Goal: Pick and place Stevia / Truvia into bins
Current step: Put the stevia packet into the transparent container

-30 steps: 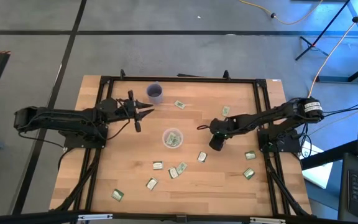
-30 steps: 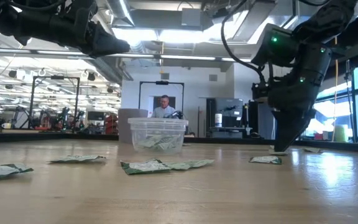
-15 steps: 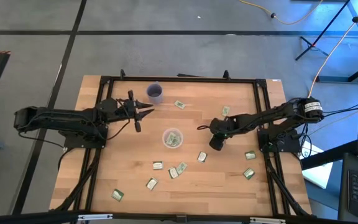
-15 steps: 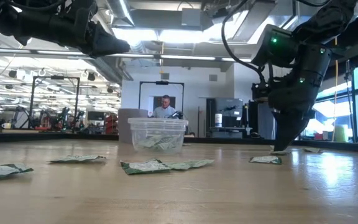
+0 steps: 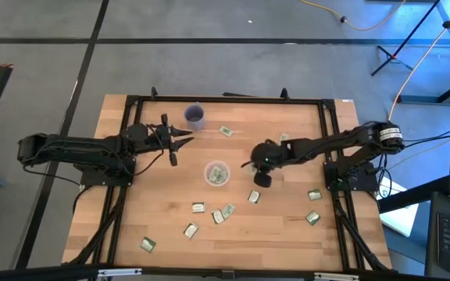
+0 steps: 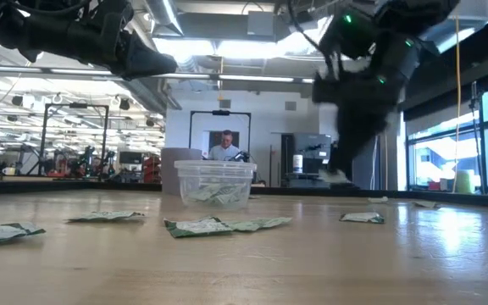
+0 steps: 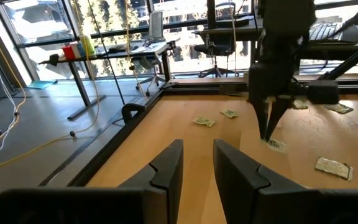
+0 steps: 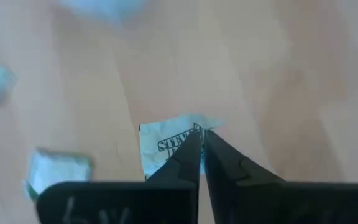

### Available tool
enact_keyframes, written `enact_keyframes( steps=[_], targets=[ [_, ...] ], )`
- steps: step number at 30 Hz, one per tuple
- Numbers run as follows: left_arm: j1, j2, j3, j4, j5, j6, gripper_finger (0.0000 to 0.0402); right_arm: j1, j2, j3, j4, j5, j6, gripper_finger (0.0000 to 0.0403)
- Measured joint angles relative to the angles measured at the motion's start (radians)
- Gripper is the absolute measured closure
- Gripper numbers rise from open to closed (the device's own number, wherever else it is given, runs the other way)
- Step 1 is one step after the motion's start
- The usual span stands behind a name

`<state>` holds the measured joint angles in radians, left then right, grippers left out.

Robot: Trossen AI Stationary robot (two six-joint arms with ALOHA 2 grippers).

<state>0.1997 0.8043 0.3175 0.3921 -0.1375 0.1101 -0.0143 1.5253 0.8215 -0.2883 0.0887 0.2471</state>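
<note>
My right gripper (image 5: 260, 178) hangs above the table just right of the clear cup (image 5: 216, 173), shut on one green and white Stevia sachet (image 8: 163, 152). That sachet shows small below its fingertips in the low view (image 6: 339, 177). The clear cup (image 6: 215, 182) stands on its base mid-table with sachets inside. Several more sachets lie flat on the wood, such as one (image 5: 254, 197) right below the gripper and a pair (image 5: 223, 212) nearer the front. My left gripper (image 5: 180, 148) waits open and empty at the far left, near the purple cup (image 5: 195, 116). My right gripper pinches the sachet between its two fingertips at one edge (image 8: 190, 133), near a corner. The fingers point down at it from above. The sachet is lifted clear of the table and hangs below the fingertips, its printed face spreading to one side of them.
The purple cup stands at the far edge, left of centre. More sachets lie at the far side (image 5: 226, 131) (image 5: 283, 139), at the right (image 5: 314, 195) (image 5: 312, 218) and front left (image 5: 148, 244). A black frame (image 5: 328, 140) borders the table. A person stands in the room behind (image 6: 224, 146).
My right gripper has risen from the table and gone toward the table's left, toward the clear cup, carrying the sachet up clear of the wood.
</note>
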Motion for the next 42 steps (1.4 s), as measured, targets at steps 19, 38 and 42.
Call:
enact_keyframes(
  steps=[19, 38, 42],
  targets=[
    [0.0, 0.0, 0.0, 0.0, 0.0, -0.001, 0.0318, 0.0, 0.194, 0.063, 0.682, -0.136, -0.305, 0.0389],
    [0.0, 0.0, 0.0, -0.009, 0.0, -0.002, 0.0318, 0.0, 0.368, 0.162, 0.589, -0.135, -0.302, 0.0379],
    [0.0, 0.0, 0.0, -0.009, 0.0, -0.002, 0.0318, 0.0, 0.368, 0.162, 0.583, -0.136, -0.304, 0.0367]
  ],
)
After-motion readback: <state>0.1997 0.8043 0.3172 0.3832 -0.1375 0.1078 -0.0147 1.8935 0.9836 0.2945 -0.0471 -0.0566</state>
